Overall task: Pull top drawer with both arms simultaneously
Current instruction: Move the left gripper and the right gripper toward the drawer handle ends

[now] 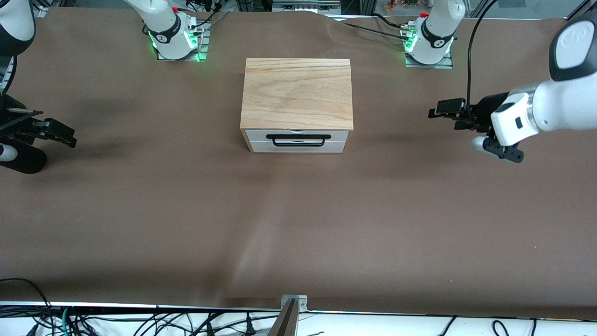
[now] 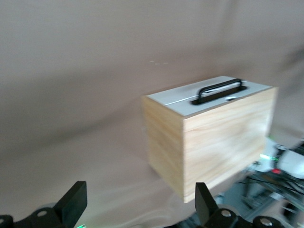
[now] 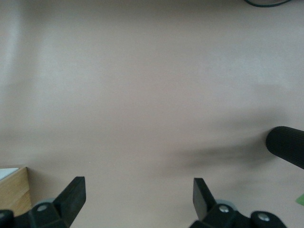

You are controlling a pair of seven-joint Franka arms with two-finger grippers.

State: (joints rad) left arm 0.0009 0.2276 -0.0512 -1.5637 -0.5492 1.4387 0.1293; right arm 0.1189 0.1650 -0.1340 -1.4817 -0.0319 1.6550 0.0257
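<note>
The cabinet [image 1: 297, 93] sits mid-table under its oak slab, and the top drawer [image 1: 297, 135] looks fully shut, its white panel flush with the front that faces the front camera, the black handle [image 1: 298, 140] lying across it untouched. Both arms hang out wide, one at each end of the table. The left gripper [image 1: 445, 114] hovers over bare cloth toward its own end, fingers [image 2: 72, 202] spread apart and empty, its wrist camera aimed at the cabinet's side. The right gripper [image 1: 49, 130] floats over the cloth at the other end, fingers [image 3: 71, 194] likewise parted, holding nothing. I'd guess they flank the cabinet so each can swing in to take one end of that wide handle; nothing has been pulled yet.
</note>
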